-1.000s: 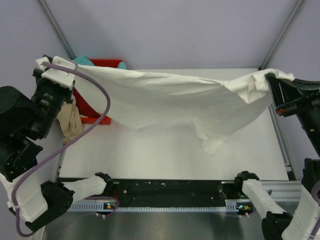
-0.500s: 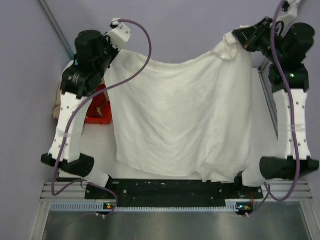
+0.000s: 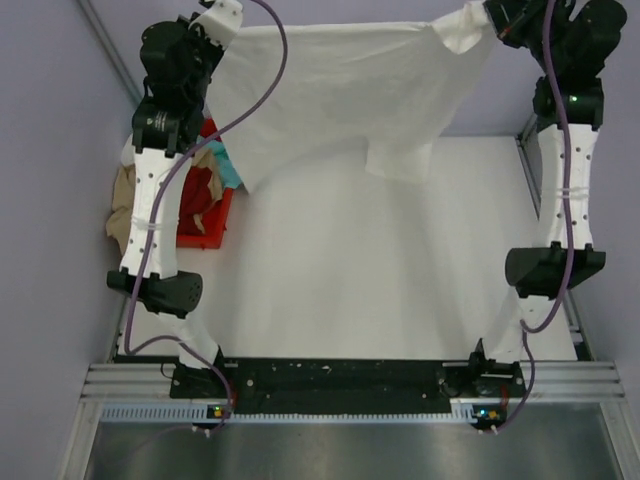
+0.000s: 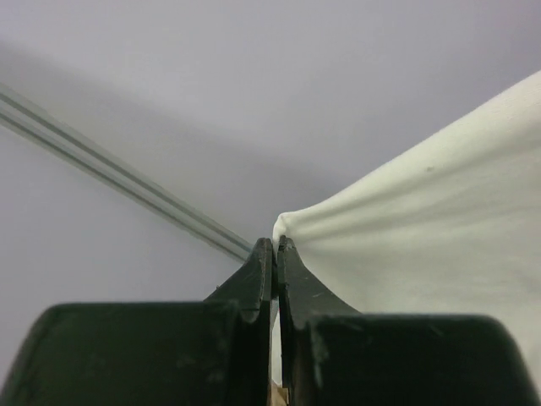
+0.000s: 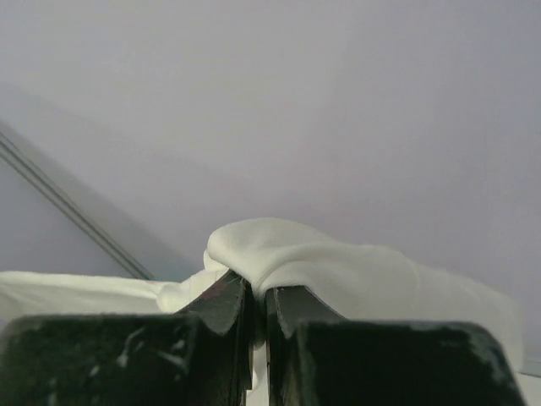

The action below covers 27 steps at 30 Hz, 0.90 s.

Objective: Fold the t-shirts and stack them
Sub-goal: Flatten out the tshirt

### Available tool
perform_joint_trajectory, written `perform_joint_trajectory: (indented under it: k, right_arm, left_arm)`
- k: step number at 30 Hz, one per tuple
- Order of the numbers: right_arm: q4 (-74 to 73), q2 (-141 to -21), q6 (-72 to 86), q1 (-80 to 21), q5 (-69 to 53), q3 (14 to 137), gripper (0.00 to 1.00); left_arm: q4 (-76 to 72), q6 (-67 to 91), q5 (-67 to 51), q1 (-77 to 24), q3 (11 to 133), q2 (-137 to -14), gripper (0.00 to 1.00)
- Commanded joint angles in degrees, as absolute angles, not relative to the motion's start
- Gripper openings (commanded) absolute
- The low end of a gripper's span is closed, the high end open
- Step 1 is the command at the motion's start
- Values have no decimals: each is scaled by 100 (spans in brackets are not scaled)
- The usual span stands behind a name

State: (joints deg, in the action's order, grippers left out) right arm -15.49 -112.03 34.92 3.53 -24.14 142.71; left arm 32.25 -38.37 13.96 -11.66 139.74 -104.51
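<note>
operator: both arms have come down a little and swung toward the back wall since half a second ago. the white t-shirt (image 3: 340, 85) has gone with them. its lower edge hung close to the arm bases then; now it hangs over the far part of the table (image 3: 380, 290).

inspector: state of the claws?

operator: left gripper (image 3: 222, 20) is clenched on the shirt's upper left corner. in my left wrist view the jaws are pressed together with the cloth's edge pinched at the tips. right gripper (image 3: 490, 14) is clenched on the upper right corner, with a bunched fold of white cloth lying over its tips.

inspector: how does the garment lie?

operator: it is stretched between the two claws, with its top edge nearly straight across the top of the overhead view. the body hangs below, and one loose flap drops lowest, right of centre. i cannot tell whether that flap touches the surface.

inspector: other garments?

operator: at the table's left edge, beside the left arm, stands the red bin (image 3: 205, 232). a teal shirt (image 3: 230, 168) lies over its far right corner. a tan shirt (image 3: 120, 205) hangs just left of the bin.
</note>
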Motion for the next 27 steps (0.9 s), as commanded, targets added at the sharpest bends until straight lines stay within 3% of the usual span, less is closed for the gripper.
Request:
perform_joint_trajectory:
  k: [1,8,16,19,21,25,27]
  right_arm:
    - [-852,-9741,3051,571,-2513,13224,0]
    - [-984,-7579,2716,423,-2953,8699,0]
    - [-1722,-5803,3145,-464,-2093,4082,2]
    - [-1793,-5459,4022,-1035,-1583,2895,11]
    - [-1810,-5467,4568,-1309,-1477,2375,23]
    - [-2152,-5301,5369,-1345,-1538,1908,44]
    - [-2599,-4837,5501,-1345,-1250,1959,48]
  left_arm:
    - [2837,-4043,811,-1081,13476,-9766,0]
    - [3366,-4385,-464,-1081,10675,-8931,0]
    - [3533,-4711,-774,-1081,7246,-8104,0]
    - [3411,-4772,-528,-1081,6348,-8103,0]
    - [3375,-4773,-440,-1072,5891,-8182,0]
    - [3463,-4808,-422,-1072,5441,-8314,0]
    - [3463,-4799,-369,-1055,5335,-8271,0]
